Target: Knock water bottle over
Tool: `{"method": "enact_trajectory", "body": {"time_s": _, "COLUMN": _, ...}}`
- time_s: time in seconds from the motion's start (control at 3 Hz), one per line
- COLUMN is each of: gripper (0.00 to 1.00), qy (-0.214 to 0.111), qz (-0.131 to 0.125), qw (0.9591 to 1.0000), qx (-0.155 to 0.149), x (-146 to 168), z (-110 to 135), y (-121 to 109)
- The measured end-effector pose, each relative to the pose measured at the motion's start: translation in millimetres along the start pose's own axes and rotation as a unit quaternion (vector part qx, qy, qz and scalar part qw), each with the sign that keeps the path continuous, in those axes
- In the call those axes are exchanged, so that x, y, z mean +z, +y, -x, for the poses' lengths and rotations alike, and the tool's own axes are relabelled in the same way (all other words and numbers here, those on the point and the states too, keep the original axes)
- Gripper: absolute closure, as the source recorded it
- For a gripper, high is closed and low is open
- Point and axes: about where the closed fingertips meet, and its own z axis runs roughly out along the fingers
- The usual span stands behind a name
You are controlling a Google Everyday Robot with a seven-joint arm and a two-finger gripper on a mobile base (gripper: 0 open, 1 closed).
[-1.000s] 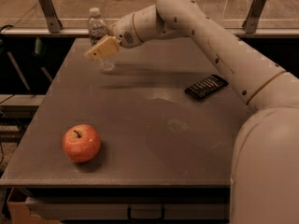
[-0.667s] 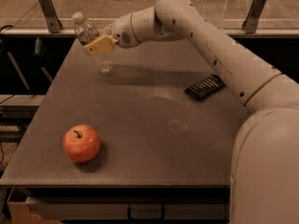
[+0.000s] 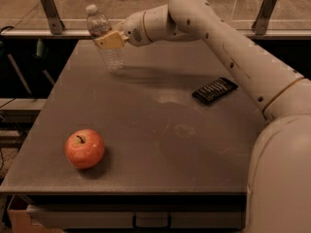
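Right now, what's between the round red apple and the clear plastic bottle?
Bare grey tabletop, in the camera view. The gripper touches the tilted water bottle.

The gripper touches the water bottle, tilted left, near the far edge of the table

The cream end effector sits over the far left of the grey metal bench, lying across the middle of the small clear ribbed plastic water bottle. It covers that stretch, so I cannot see what is printed there. The bottle's base does not sit flat. The flat black rectangular object toward the right is too small to identify. The robot's rounded white body runs off the right and bottom edges.
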Motion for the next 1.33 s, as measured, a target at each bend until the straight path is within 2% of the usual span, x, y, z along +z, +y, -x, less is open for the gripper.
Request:
{"method": "enact_trajectory", "body": {"time_s": 0.33, "gripper": 1.0, "qy": 0.043, "qz": -0.027, "qw": 0.9984, "qx": -0.024, "x": -30.4, "z": 8.5, "y": -10.3}}
{"method": "enact_trajectory", "body": {"time_s": 0.67, "gripper": 1.0, "qy": 0.124, "qz": -0.037, "qw": 0.9903, "qx": -0.052, "x": -67.8, "z": -1.4, "y": -10.2}}
{"method": "enact_trajectory", "body": {"time_s": 1.0, "gripper": 1.0, "qy": 0.25, "qz": -0.021, "qw": 0.9615, "qx": -0.112, "x": -102.0, "z": -16.9, "y": -1.7}}
{"method": "enact_trajectory", "body": {"time_s": 1.33, "gripper": 1.0, "qy": 0.333, "qz": 0.025, "qw": 0.9294, "qx": -0.158, "x": -109.4, "z": -31.6, "y": 13.9}}
